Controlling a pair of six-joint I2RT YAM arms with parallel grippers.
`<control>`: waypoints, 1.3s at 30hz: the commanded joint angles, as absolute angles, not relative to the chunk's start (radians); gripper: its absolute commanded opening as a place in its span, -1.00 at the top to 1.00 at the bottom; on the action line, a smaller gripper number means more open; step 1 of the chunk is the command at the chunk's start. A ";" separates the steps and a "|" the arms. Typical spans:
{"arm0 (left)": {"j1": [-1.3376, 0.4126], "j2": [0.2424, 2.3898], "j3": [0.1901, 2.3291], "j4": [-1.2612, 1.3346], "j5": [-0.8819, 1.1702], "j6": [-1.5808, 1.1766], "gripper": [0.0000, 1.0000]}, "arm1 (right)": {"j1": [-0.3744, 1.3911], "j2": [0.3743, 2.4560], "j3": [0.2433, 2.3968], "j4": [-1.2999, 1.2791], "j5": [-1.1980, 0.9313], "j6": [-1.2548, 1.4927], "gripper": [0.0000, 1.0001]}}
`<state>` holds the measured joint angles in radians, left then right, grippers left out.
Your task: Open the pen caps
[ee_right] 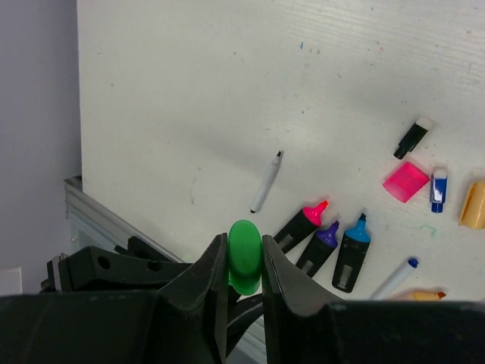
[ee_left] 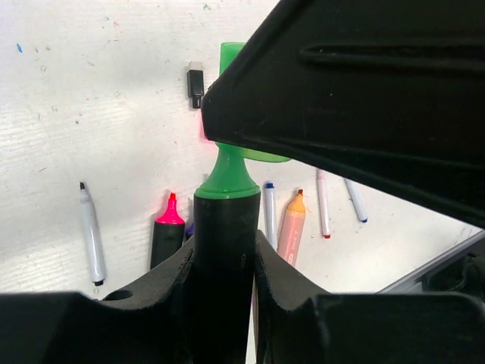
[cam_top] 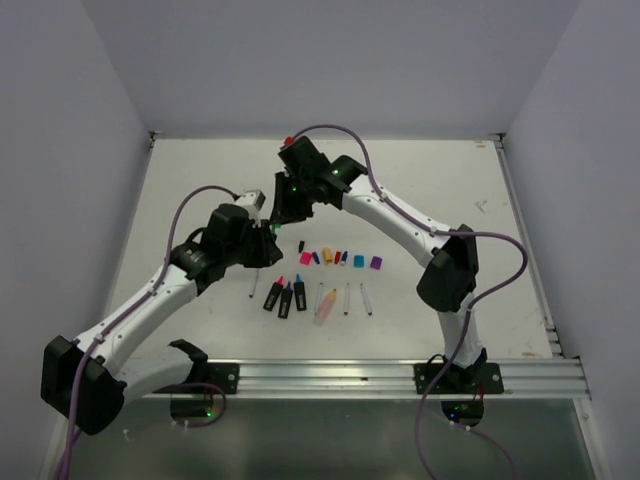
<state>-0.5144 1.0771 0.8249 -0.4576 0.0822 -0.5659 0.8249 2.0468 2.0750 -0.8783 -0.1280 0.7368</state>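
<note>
Your right claw is pinching the green cap tight. Your left claw squeezes the black pen just under that cap. Both hang over the white table, where other pens and loose caps lie.

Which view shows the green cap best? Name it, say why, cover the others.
Right wrist: the green cap sits in plain sight, pinched between the right gripper's fingers. Left wrist shows only its side edge behind that gripper, above the black barrel. Top view: not discernible.
</note>
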 commanded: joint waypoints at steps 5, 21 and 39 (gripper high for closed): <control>-0.497 1.115 0.813 -0.497 -0.041 -0.532 1.00 | 0.750 2.009 1.936 -0.931 -0.147 0.652 1.00; -0.497 1.344 0.807 -0.518 -0.193 -0.560 1.00 | 0.735 2.305 2.080 -0.913 -0.275 0.543 0.99; -0.495 1.480 0.787 -0.428 -0.109 -0.552 1.00 | 0.732 2.422 2.168 -0.934 -0.273 0.560 0.25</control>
